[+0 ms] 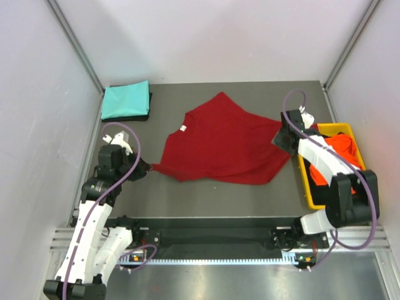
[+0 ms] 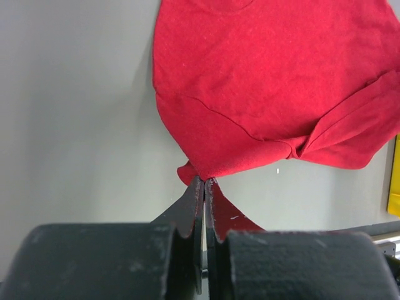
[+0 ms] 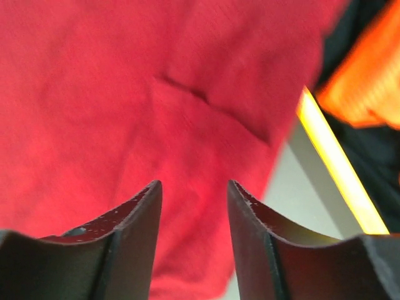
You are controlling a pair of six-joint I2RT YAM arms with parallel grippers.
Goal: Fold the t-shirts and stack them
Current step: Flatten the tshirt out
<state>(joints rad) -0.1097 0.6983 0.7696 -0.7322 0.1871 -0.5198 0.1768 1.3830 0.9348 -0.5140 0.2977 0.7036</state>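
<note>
The teal tee (image 1: pixel 125 100) lies folded at the far left corner of the surface (image 1: pixel 206 200). It rests on a black tee (image 1: pixel 134 117), of which only the near and right edges show.

The left pincer (image 1: pixel 145 167) (image 2: pixel 204 181) sits raised at the left, well apart from the folded pair. Its jaws are closed on the near left corner of the red tee (image 1: pixel 222 140) (image 2: pixel 269 81). In the left wrist view a tip of red cloth sits pinched between the fingers.

The red tee lies spread in the middle of the surface, unfolded, collar toward the far left. It extends from the left pincer across to the right pincer (image 1: pixel 284 139) (image 3: pixel 192 187). Its near right part is folded over in a loose ridge.

The right pincer is at the right edge of the red tee. Its jaws stand apart with nothing between them. In the right wrist view red cloth fills the area past the fingertips; whether the tips touch it cannot be told.

The yellow bin (image 1: pixel 304 181) (image 3: pixel 337 162) stands just beside the red tee, at the right edge of the surface. The orange tee (image 1: pixel 340 150) (image 3: pixel 369 81) lies bunched inside it.
</note>
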